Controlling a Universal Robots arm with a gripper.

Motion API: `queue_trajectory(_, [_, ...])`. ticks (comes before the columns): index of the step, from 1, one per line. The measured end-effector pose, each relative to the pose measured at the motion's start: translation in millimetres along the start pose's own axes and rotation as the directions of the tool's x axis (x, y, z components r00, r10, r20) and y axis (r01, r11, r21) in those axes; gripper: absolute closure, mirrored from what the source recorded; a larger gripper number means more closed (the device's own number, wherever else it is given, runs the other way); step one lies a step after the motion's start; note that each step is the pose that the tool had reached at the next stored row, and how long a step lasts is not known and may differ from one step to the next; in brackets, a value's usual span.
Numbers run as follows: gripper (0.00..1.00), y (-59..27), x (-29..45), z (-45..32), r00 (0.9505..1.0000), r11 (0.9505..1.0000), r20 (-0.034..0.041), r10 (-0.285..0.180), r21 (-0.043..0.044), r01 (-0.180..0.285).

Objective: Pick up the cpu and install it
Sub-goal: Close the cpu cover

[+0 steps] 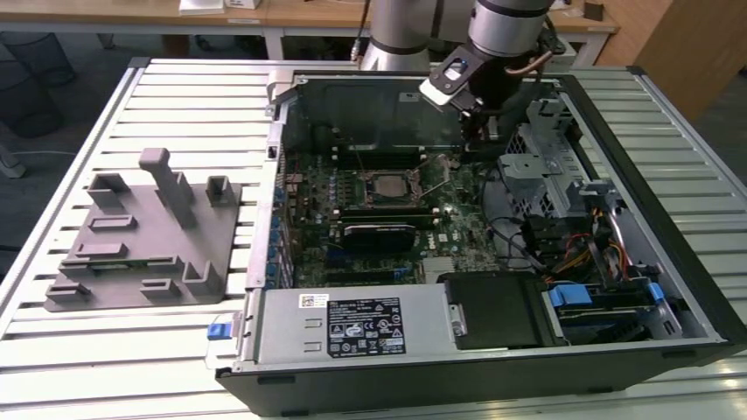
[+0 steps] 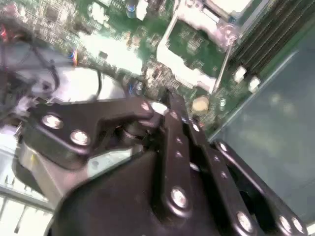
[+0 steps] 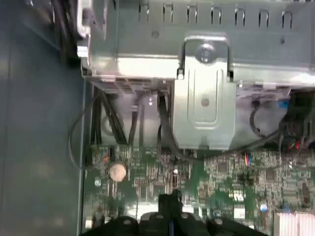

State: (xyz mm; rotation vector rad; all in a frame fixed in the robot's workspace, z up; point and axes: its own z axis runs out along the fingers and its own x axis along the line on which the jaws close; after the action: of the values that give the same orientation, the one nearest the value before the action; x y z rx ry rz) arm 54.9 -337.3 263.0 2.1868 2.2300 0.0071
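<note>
Silver cpu point(image 1: 386, 185) lies socketed in exterior view; second wrist view shows end effector point(image 2: 166, 103) clenched.

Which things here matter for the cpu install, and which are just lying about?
Job: cpu, seemingly already seated; motherboard; gripper, low over the board.
Lying about: grey peg tray; power supply; drive cage; cables.

Matt grey plastic tray point(image 1: 131, 262), bare sheet-metal case point(image 1: 362, 109), glossy green motherboard point(image 1: 461, 223)
</note>
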Motion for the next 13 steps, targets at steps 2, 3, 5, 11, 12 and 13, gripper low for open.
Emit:
queue_trajectory(2, [0.89,-9.1,0.1,-0.1,1.0000,1.0000,0.0001,0.000,0.0000,0.000])
queue_trajectory(3, [0.89,-13.6,0.2,-0.2,1.0000,1.0000,0.0001,0.000,0.0000,0.000])
queue_trajectory(5, [0.89,-19.8,0.2,-0.2,1.0000,1.0000,0.0000,0.000,-0.0001,0.000])
queue_trajectory(11, [0.89,-19.5,0.0,-19.9,1.0000,1.0000,0.0004,0.000,0.0001,0.000])
queue_trajectory(12, [0.89,-19.5,0.0,-20.2,1.0000,1.0000,0.0001,0.000,0.0000,0.000])
queue_trajectory(13, [0.89,-19.4,0.0,-20.2,1.0000,1.0000,0.0001,0.000,0.0000,0.000])
